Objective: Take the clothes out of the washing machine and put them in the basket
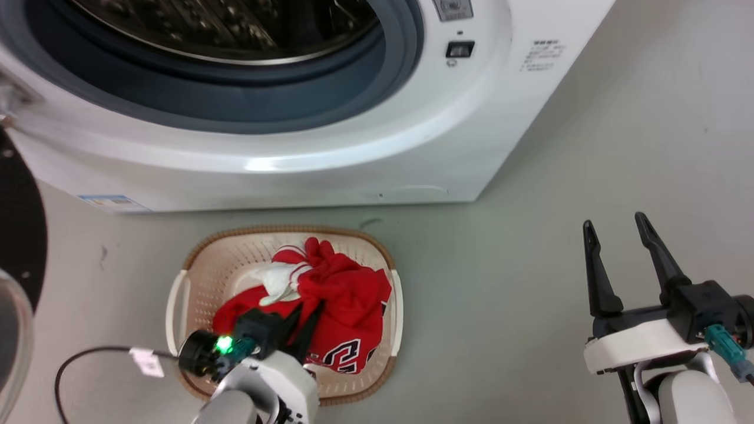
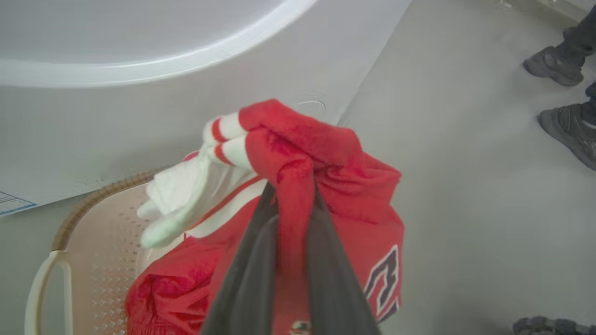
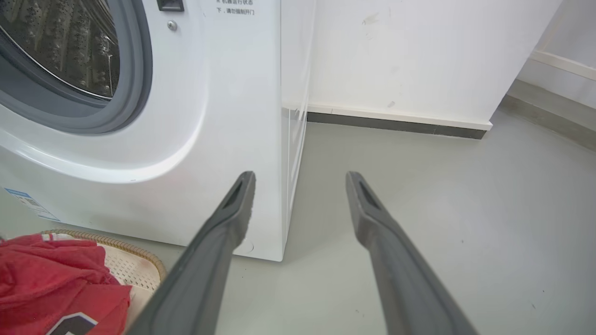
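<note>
The washing machine (image 1: 353,147) stands across the top of the head view, and its steel drum (image 1: 235,23) shows no fabric in the part I see. On the floor in front of it sits the basket (image 1: 283,231) with the red and white clothes (image 1: 347,294) piled inside. My left gripper (image 1: 312,312) is over the basket, shut on a raised red fold of the clothes (image 2: 326,149); in the left wrist view the left gripper (image 2: 293,190) pinches that fold between its fingers. My right gripper (image 1: 614,221) stands open over bare floor to the right, nothing between its fingers (image 3: 233,218).
The machine's black-framed door (image 1: 17,235) hangs open at the far left. A black cable with a white tag (image 1: 147,362) lies left of the basket. A person's dark shoes (image 2: 554,65) stand on the floor beyond the machine's corner. A white wall with a baseboard (image 3: 396,121) lies behind.
</note>
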`<state>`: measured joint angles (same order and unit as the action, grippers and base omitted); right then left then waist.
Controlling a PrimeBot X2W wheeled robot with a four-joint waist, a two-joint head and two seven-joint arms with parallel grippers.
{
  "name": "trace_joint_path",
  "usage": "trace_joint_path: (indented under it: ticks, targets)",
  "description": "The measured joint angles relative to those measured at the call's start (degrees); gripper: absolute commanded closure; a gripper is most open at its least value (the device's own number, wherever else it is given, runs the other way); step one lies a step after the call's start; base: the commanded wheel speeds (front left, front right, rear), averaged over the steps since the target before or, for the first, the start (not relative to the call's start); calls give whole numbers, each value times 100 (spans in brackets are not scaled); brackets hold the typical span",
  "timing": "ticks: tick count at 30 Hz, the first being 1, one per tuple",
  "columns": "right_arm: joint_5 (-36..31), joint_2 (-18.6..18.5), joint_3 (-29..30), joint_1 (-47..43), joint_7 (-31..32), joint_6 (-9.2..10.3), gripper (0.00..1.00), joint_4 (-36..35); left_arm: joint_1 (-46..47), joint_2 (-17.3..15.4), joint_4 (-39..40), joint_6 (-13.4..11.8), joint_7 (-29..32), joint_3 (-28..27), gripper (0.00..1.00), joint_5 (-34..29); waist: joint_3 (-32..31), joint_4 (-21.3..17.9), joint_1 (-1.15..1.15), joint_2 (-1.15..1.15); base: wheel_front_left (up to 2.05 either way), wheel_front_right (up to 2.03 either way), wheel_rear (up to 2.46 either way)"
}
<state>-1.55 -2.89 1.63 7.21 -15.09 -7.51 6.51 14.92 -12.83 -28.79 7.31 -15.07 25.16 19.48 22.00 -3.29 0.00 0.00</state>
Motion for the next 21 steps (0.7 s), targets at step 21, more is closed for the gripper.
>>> trace_joint_path:
  ticks: [21]
  targets:
    - [19,-4,122,524,1,0,0,-550,2172,215,-2510,10,0,542,100,-313,2137,-434,1,0,0,0,0]
